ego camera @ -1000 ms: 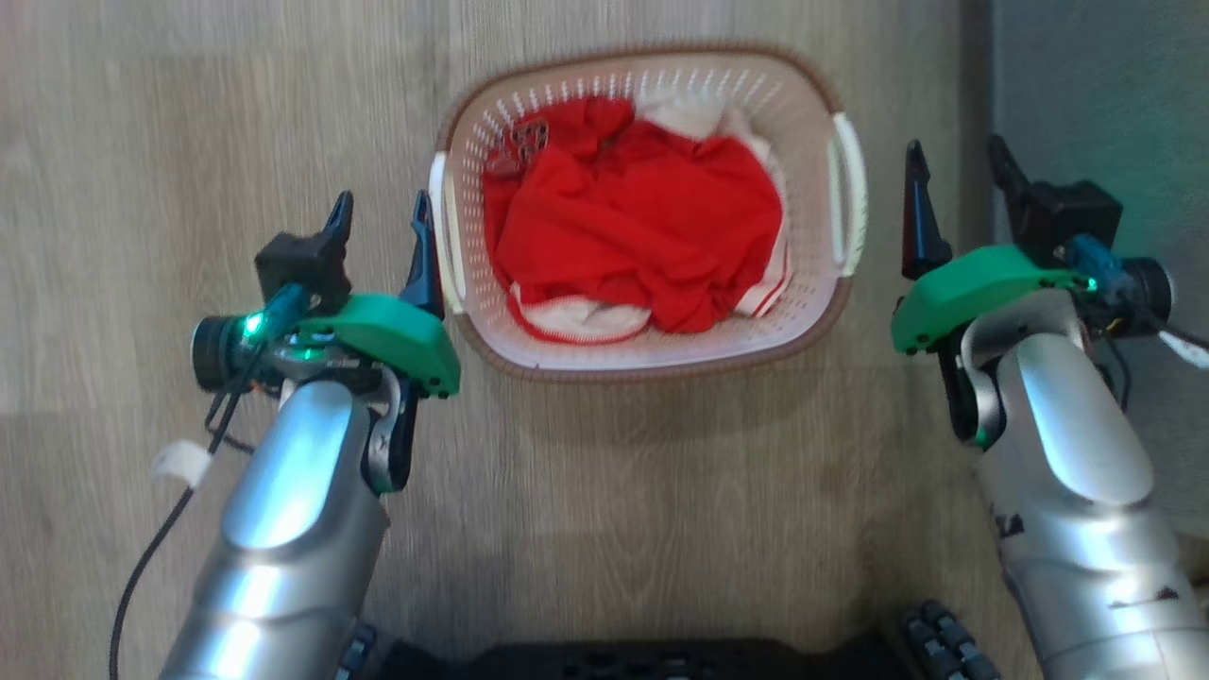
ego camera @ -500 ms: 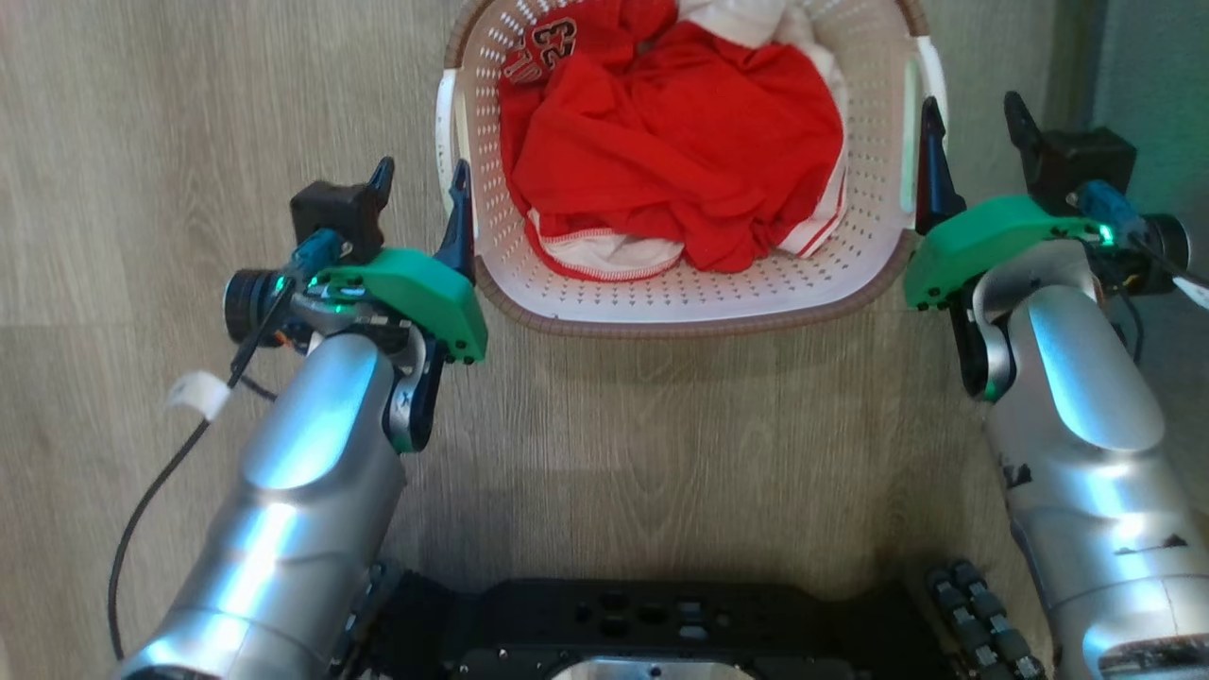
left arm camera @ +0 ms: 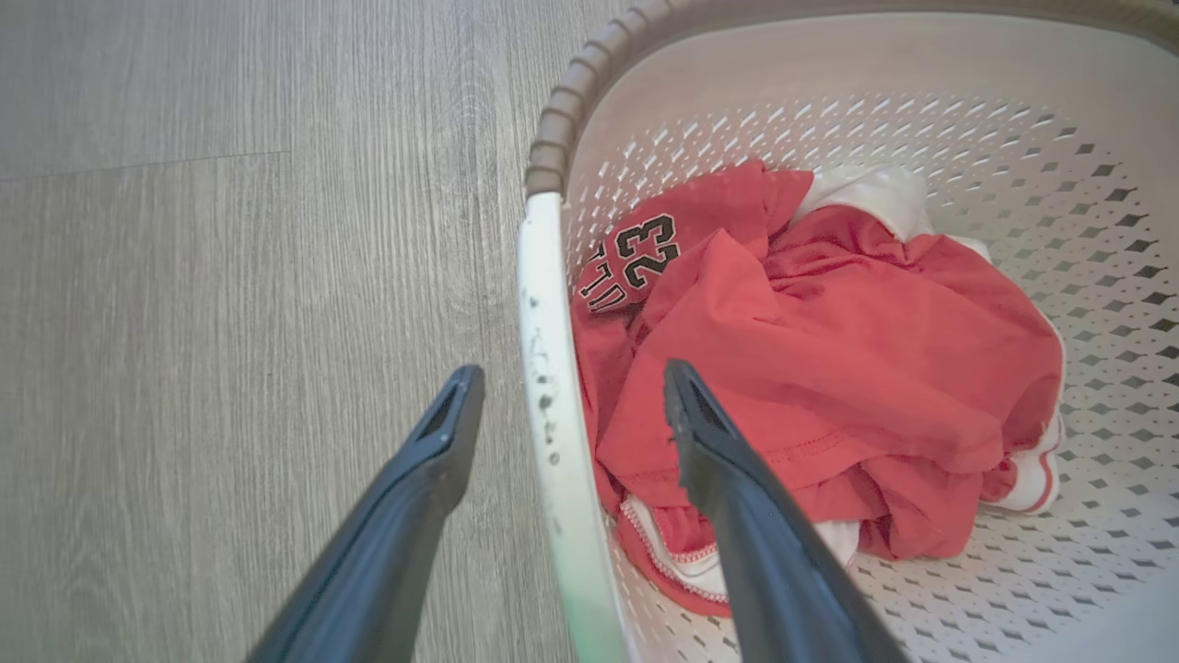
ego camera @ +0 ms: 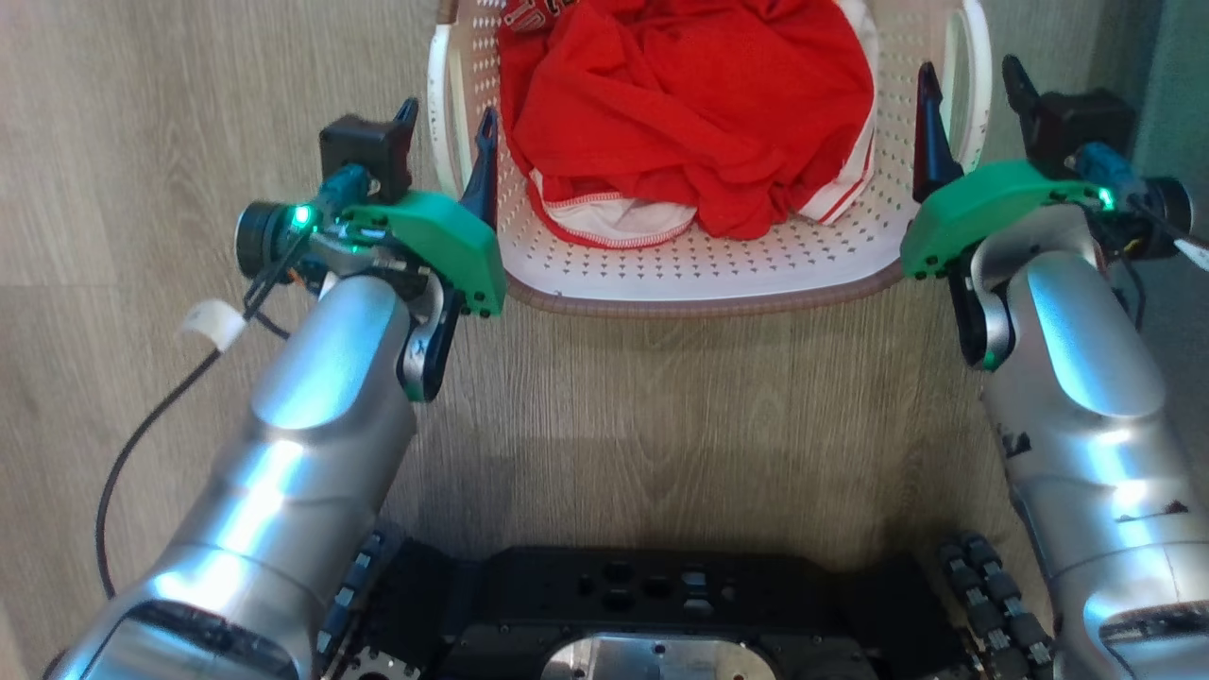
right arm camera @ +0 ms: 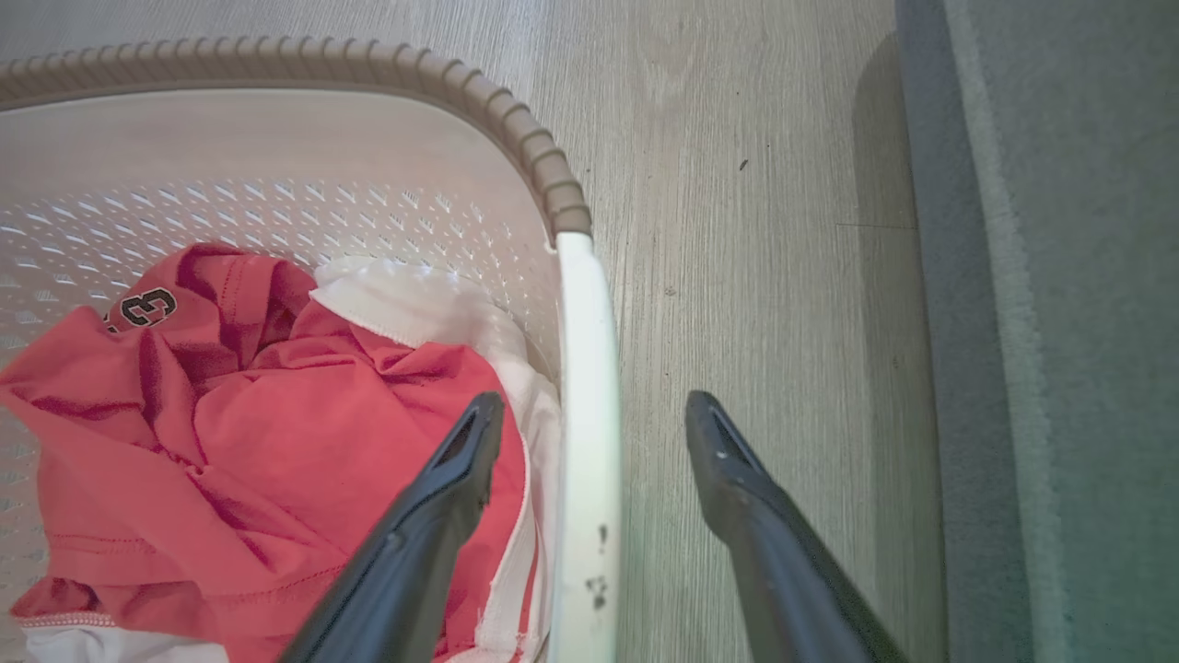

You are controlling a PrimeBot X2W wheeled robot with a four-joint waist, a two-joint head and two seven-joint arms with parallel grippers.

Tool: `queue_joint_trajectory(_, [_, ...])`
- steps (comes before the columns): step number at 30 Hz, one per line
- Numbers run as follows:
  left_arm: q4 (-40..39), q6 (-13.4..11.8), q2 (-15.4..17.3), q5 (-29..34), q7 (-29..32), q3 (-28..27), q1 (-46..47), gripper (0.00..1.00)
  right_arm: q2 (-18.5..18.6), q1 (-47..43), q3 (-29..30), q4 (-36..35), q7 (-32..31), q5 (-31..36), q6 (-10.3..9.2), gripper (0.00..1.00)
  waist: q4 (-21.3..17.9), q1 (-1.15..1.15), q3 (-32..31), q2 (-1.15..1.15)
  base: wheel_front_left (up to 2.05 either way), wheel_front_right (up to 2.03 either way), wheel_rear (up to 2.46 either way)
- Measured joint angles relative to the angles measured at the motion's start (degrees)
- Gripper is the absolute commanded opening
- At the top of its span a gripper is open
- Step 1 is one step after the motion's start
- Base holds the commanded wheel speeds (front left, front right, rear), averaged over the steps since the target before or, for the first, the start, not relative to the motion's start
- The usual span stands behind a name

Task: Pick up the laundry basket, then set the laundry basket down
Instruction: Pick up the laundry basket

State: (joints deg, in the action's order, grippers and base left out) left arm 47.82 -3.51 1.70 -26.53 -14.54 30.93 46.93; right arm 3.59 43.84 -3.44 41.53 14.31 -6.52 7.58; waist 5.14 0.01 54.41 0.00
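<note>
left end effector point(ego camera: 449, 109) released, fingers spread either side of the left handle point(left arm camera: 543, 368) of the laundry basket point(ego camera: 699, 274). basket on wood floor point(ego camera: 661, 425), red garment point(ego camera: 699, 104) inside. right end effector point(ego camera: 967, 66) released too, straddling basket's right handle point(right arm camera: 585, 368)

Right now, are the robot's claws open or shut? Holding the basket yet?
Left gripper: open, straddling the left handle of the laundry basket, holding nothing.
Right gripper: open, straddling the right handle, holding nothing.
</note>
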Motion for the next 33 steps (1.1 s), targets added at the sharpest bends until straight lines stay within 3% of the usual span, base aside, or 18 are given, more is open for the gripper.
queue_joint_trajectory(16, [4.7,-1.8,-0.1,-4.9,0.0,5.8,5.0,1.0,0.3,3.6,-1.4,2.5,0.0,0.0,0.0,1.0,0.0,-0.01,3.6,0.0,0.0,0.0,0.0])
queue_joint_trajectory(17, [4.7,-2.1,-0.1,-4.9,0.0,5.9,5.1,0.95,0.3,4.0,-1.6,2.7,0.0,0.0,0.0,0.94,0.0,-0.01,3.8,0.0,0.0,0.0,0.0])
queue_joint_trajectory(19, [4.9,-2.2,-0.1,-4.9,0.0,6.2,5.3,0.71,0.3,4.4,-1.9,2.7,0.0,0.0,0.0,0.75,0.1,-0.01,4.0,0.0,0.0,0.0,0.0])
queue_joint_trajectory(20, [4.9,-2.7,-0.1,-4.8,0.0,6.4,5.4,0.47,0.3,4.5,-2.1,2.8,0.0,0.0,0.0,0.52,0.1,0.0,4.0,0.0,0.0,0.0,0.0])
queue_joint_trajectory(21, [4.9,-3.1,-0.1,-4.7,0.0,6.6,5.6,0.11,0.3,4.5,-2.3,2.9,0.0,0.0,0.0,0.45,0.1,-0.01,4.0,0.0,0.0,0.0,0.0])
queue_joint_trajectory(22, [4.9,-3.2,-0.2,-4.6,0.0,6.9,5.8,0.0,0.3,4.5,-2.5,3.2,0.0,0.0,0.0,0.38,0.1,-0.01,4.0,0.0,0.0,0.0,0.0])
queue_joint_trajectory(23, [4.9,-3.2,-0.2,-4.5,-0.2,7.0,6.1,0.0,0.3,4.6,-2.7,3.6,0.0,0.0,0.0,0.24,0.1,-0.01,4.0,0.0,0.0,0.0,0.0])
queue_joint_trajectory(24, [5.0,-3.3,-0.2,-4.3,-0.1,7.1,6.3,0.0,0.4,4.6,-2.7,3.9,0.1,-0.3,0.0,0.0,0.1,-0.01,3.9,0.0,0.0,0.0,0.0])
queue_joint_trajectory(33, [5.2,-3.6,-0.2,-4.3,-0.1,7.4,5.8,0.0,0.4,5.1,-3.7,5.9,0.4,-2.2,0.0,0.0,-0.2,0.0,3.0,0.0,0.0,0.0,0.0])
